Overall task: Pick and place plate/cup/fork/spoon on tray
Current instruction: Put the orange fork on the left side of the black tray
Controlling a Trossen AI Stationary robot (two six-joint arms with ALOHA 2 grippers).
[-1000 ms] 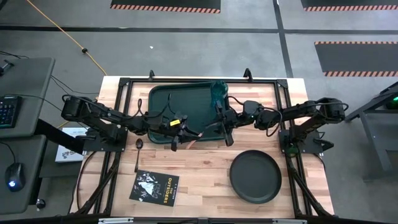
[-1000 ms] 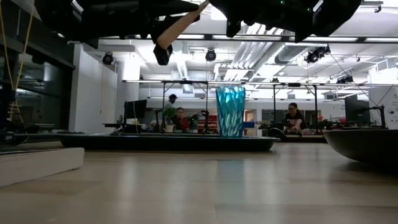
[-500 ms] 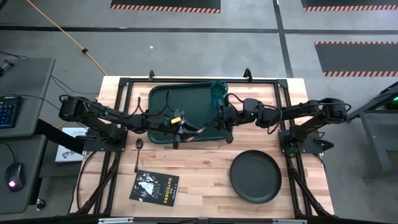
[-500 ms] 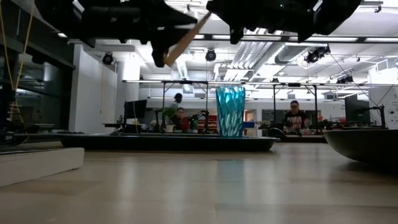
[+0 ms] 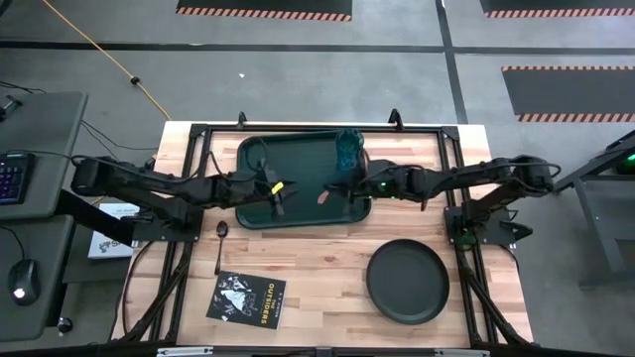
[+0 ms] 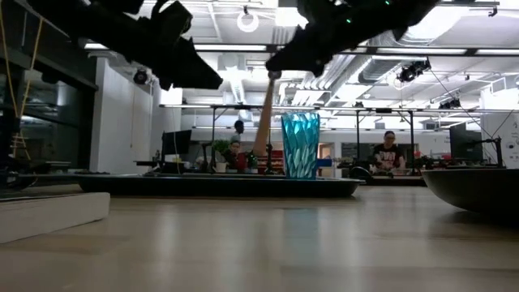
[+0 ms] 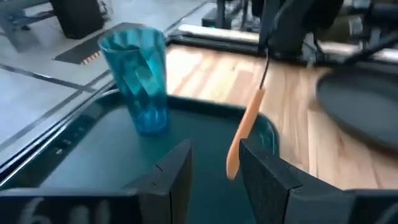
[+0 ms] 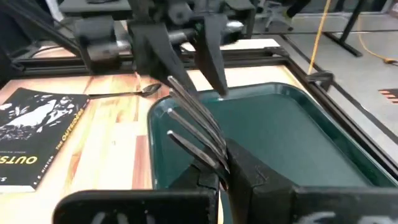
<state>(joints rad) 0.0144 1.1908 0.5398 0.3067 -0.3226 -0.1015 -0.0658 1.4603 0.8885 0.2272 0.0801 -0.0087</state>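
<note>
The dark green tray (image 5: 298, 174) lies at the table's far middle. The teal cup (image 5: 347, 149) stands upright in its far right corner. My right gripper (image 5: 337, 186) is over the tray's right part, shut on the fork (image 6: 263, 122), which has metal tines and a pale orange handle. My left gripper (image 5: 276, 198) hovers open and empty over the tray's near left part. The spoon (image 5: 220, 238) lies on the wood left of the tray. The black plate (image 5: 407, 281) rests on the table at the near right. My right gripper pinches the fork's metal neck (image 8: 217, 163) just behind the tines, between its two fingers. The tines (image 8: 189, 130) stick out past the fingertips. The orange handle (image 7: 244, 134) hangs down below the gripper, slightly tilted, its free end clear of the tray.
A black booklet with white print (image 5: 248, 297) lies at the near left, below the spoon. Black frame rails run along the table's left and right sides. Bare wood lies between the tray and the plate. People sit in the room beyond the table.
The fork spanned slanting between both grippers. My left gripper has let go of its handle and drawn back toward the table's left edge. My right gripper has lowered the fork over the tray, and the handle has swung down to hang below it.
</note>
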